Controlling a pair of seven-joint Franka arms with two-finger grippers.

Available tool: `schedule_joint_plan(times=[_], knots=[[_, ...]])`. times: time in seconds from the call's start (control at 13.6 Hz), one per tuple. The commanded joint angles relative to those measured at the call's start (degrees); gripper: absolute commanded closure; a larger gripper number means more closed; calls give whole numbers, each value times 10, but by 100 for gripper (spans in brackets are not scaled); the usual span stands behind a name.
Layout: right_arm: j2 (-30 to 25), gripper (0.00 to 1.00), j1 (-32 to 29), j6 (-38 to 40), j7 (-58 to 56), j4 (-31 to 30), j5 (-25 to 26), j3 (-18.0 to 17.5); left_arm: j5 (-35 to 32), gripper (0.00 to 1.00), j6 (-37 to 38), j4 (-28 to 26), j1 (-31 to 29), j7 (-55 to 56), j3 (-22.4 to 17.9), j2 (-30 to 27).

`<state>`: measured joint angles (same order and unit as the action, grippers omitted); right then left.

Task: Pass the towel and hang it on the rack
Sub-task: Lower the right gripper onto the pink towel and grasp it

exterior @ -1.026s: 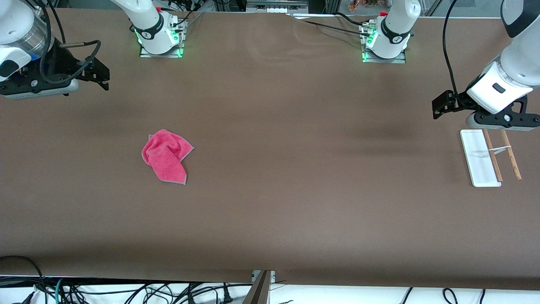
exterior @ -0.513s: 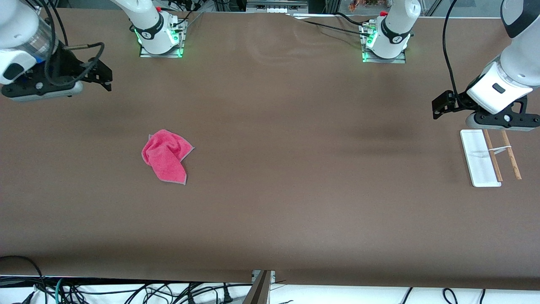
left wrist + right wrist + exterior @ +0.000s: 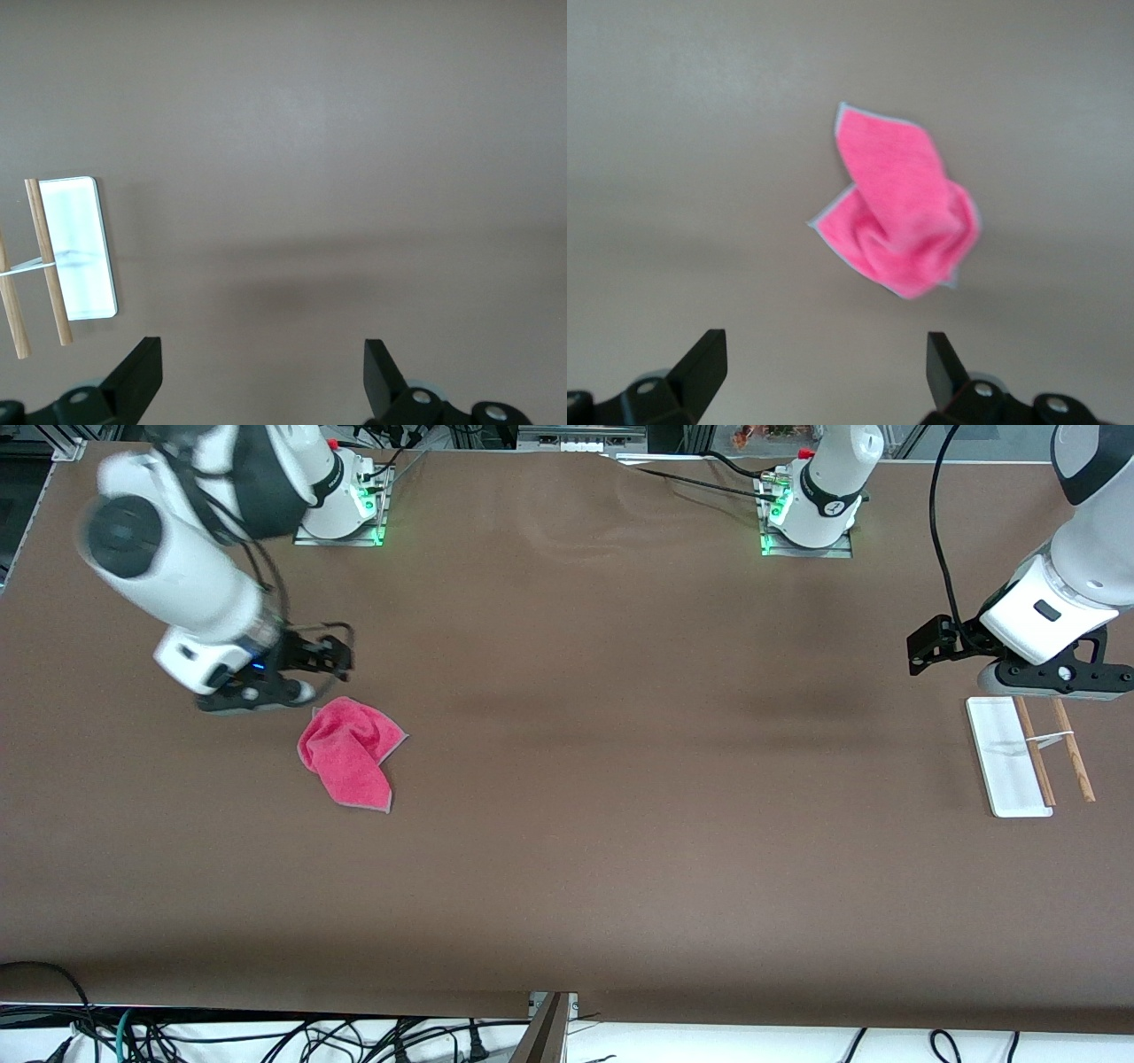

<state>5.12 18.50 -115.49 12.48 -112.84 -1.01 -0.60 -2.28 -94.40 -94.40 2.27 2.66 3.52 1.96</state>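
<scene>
Right gripper (image 3: 330, 657) up over the table with fingers spread wide, holding nothing, one towel (image 3: 350, 750) crumpled just beside it, toward the front camera, long axis slanting. Clearly the nearer arm for the pickup. Left gripper (image 3: 921, 646) open too, waiting above the one rack (image 3: 1028, 755). Two rods there.

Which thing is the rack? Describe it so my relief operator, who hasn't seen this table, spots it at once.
Start at the left arm's end of the brown table, just under the open left gripper hovering there. The rack stands upright: a white rectangular base with two thin brown wooden rods above it, joined by a wire. The pink towel lies at the right arm's end.
</scene>
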Motion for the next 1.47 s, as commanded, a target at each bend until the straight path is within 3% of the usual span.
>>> schedule_joint_plan(times=[0.0, 0.22, 0.37, 0.66, 1.39], knots=[[14, 1, 39, -107, 86, -78, -5, 0, 3, 0, 3, 13, 5, -15, -7, 6], [56, 3, 59, -162, 148, -113, -5, -5, 3, 0, 3, 13, 5, -15, -7, 6], [84, 5, 63, -245, 163, -150, -5, -5, 3, 0, 3, 13, 5, -15, -7, 6], [145, 8, 58, -323, 161, -150, -5, -1, 3, 0, 3, 13, 5, -16, -8, 6], [199, 22, 24, -381, 102, -148, -1, 4, 3, 0, 3, 13, 5, -16, -7, 7]])
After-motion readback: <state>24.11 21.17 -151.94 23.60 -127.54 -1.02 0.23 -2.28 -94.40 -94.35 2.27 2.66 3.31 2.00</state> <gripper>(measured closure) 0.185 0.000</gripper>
